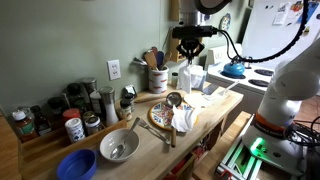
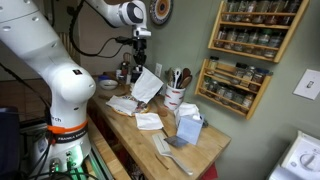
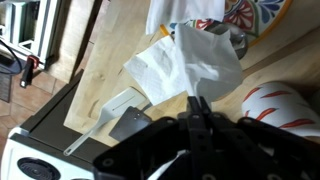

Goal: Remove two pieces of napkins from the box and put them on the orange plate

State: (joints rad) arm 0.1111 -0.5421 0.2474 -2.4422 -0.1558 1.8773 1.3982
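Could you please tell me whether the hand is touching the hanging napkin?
Touching. In an exterior view the napkin hangs freely from the hand. The wrist view shows its edge pinched between the jaws.

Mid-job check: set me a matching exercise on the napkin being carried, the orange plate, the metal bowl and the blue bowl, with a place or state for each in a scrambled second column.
Things:
1. held napkin
2. orange plate
3. metal bowl
4. blue bowl

Places or states:
A. has a spoon in it
B. hangs from the gripper, above the counter
C. stands at the counter's end, next to the bowl with the spoon
D. has a second napkin lying on it

Pairs: 1-B, 2-D, 3-A, 4-C
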